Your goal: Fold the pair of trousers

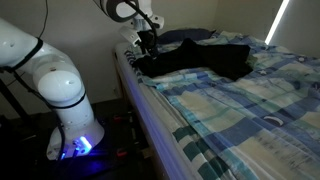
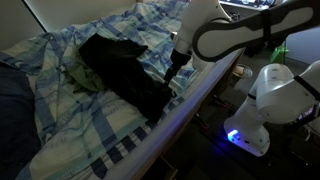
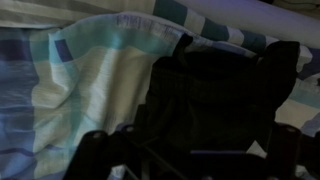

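The pair of trousers is a rumpled black cloth lying on the plaid bedsheet near the bed's side edge; it shows in both exterior views. My gripper hangs low over the end of the trousers nearest the bed edge. In the wrist view the trousers fill the middle, and the gripper fingers stand wide apart at the bottom, open, with black cloth between and below them. The frames do not show whether the fingers touch the cloth.
The plaid bedsheet covers the bed and is wrinkled. A dark blue pillow lies at one end. A greenish crumpled patch sits beside the trousers. The robot base stands on the floor next to the bed edge.
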Tool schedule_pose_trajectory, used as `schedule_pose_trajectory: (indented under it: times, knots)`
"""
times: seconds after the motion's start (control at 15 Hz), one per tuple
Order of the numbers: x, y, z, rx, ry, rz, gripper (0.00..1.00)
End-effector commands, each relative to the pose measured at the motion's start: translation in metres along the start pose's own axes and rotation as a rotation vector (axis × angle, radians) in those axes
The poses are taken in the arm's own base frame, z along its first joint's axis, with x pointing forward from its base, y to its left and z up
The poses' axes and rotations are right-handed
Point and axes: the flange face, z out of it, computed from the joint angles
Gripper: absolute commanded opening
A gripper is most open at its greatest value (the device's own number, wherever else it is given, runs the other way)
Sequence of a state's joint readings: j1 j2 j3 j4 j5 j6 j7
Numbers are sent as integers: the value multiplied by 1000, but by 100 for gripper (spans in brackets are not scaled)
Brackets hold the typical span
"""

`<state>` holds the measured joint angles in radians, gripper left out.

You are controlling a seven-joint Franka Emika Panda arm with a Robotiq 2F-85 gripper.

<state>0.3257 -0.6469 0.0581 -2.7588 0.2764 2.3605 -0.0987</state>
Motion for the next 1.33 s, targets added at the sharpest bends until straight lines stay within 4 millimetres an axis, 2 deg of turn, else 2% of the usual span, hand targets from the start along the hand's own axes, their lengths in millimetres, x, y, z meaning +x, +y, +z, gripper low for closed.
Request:
schedule_pose_trajectory:
  times: [0.0, 0.47, 1.27]
  knots:
    - [9, -3, 18, 56, 16, 39, 100]
    - [8, 8, 51, 75, 7, 116, 100]
    - [6, 35, 82, 131, -13, 140, 100]
